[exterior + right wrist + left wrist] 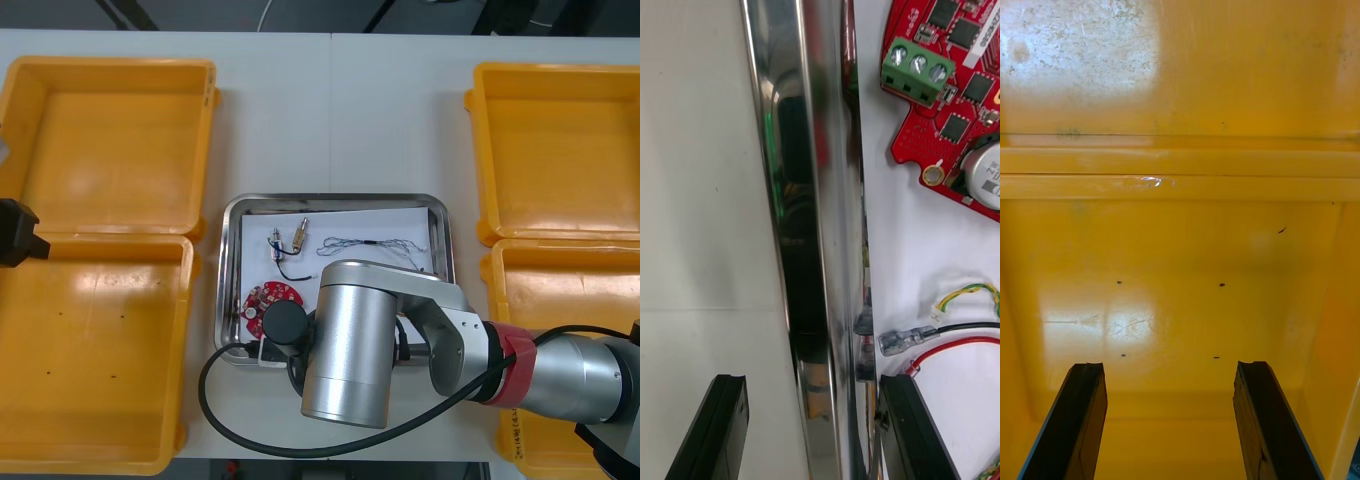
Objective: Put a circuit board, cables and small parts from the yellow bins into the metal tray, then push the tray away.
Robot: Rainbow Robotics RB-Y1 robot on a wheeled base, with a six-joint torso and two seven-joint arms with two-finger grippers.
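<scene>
The metal tray (335, 198) sat mid-frame in the front view, holding the round red circuit board (266, 300), cables (375, 245) and small metal parts (300, 235). My right pincer (812, 386) stood open astride the tray's near rim, one finger inside and the other over the desk (700, 187). My left pincer (1169, 371) hung open over the lower-left yellow bin (95, 350).

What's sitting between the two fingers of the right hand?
The metal tray's rim, in the right wrist view: the right hand straddles it, one finger outside, one inside.
</scene>
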